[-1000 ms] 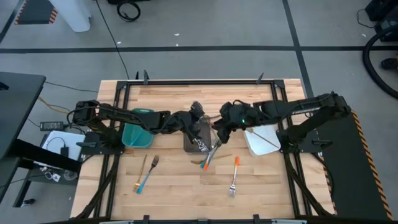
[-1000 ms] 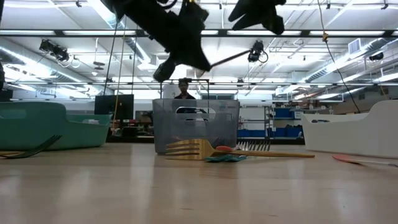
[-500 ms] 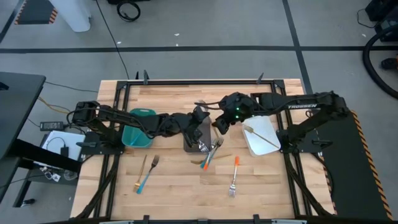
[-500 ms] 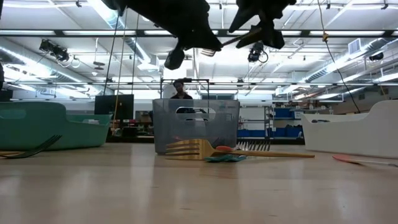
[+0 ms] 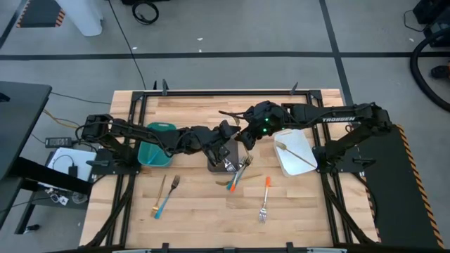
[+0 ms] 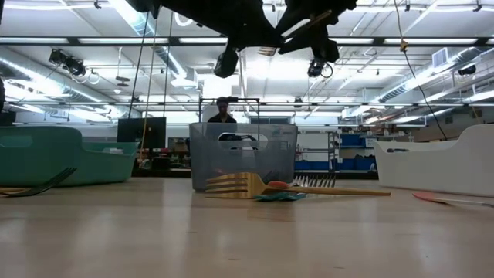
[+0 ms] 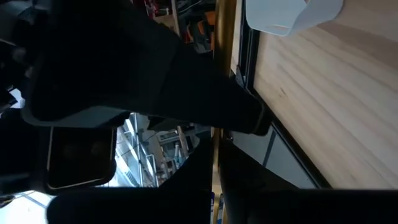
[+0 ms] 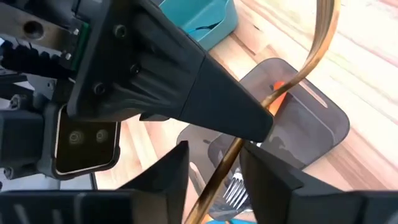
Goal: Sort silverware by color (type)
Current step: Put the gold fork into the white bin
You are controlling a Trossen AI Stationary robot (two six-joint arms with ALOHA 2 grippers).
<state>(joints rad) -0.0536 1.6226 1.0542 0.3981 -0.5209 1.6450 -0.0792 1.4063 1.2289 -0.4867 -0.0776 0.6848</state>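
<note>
My right gripper (image 5: 246, 132) hovers high over the grey tray (image 5: 223, 153), partly open around a gold fork (image 8: 311, 56). The fork's tines (image 6: 266, 51) point toward the table's far edge. My left gripper (image 5: 226, 133) holds the fork in mid-air (image 8: 264, 121). On the table lie a blue-handled fork and a gold fork (image 5: 235, 176), crossed in front of the grey tray. An orange-handled fork (image 5: 266, 197) lies to their right. Two more utensils (image 5: 165, 193) lie near the left. My right gripper's two fingers stand open around the gold fork's handle (image 8: 217, 180). The fork is lifted clear of the table. It runs out past the fingers, slanting, with its tines toward the far edge.
The teal tray (image 5: 155, 151) sits at the left. The white tray (image 5: 295, 158) at the right holds a gold utensil. An orange-handled piece lies in the grey tray (image 8: 280, 84). A person (image 6: 224, 112) stands beyond the far edge. Bare wood lies along the near edge.
My right gripper has barely moved. My left gripper has lifted a little over the grey tray.
</note>
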